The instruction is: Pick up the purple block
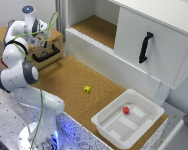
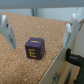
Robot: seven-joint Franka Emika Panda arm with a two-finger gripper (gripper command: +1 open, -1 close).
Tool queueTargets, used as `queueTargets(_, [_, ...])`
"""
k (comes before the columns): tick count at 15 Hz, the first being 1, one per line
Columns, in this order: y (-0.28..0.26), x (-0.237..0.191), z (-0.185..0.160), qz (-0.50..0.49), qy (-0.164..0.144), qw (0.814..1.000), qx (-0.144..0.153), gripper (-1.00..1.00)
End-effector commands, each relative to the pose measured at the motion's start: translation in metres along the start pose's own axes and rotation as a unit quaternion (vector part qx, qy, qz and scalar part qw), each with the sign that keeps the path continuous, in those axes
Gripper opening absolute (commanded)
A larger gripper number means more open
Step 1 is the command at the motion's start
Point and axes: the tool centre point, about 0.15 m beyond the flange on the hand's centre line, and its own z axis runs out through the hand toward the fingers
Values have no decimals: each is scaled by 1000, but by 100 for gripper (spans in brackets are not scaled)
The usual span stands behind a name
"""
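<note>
Pincer spread over purple block, grasp pending

Pincer (image 2: 40, 31): fingers spread wide, holding nothing; one finger (image 2: 5, 29) stands on either side of the block, both clear of it.

Purple block (image 2: 34, 48): small cube with a yellow letter on its faces, resting flat on the cork top of the wooden box between the fingers, nearer one than the other. Judged light, rigid, probably wood or hard plastic; faces smooth, so a square pinch on two opposite flat sides, mid-height, should hold best. Corner contact risks twisting it.

Elsewhere, exterior view: yellow block (image 1: 87, 89) on the cork; red block (image 1: 126, 110) inside a white bin (image 1: 106, 129); the purple block is hidden there.
</note>
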Motion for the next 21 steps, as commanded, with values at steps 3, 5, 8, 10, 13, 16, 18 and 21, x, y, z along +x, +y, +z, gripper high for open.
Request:
queueTargets(3, [-26, 49, 24, 20, -131, 984, -121, 100])
queueTargets(5, [-30, 49, 33, 31, -143, 981, -126, 100])
queueTargets(8, [-40, 53, 40, 50, -150, 982, -103, 100])
queueTargets(10, [-41, 54, 45, 64, -158, 981, -90, 100])
queueTargets(13, [-43, 53, 53, 87, -163, 980, -80, -100])
queueTargets(16, [-44, 54, 54, 91, -164, 979, -85, -100])
queueTargets(18, [-44, 49, 56, 84, -174, 976, -104, -100])
queueTargets(21, [-41, 46, 53, 86, -174, 974, -114, -100])
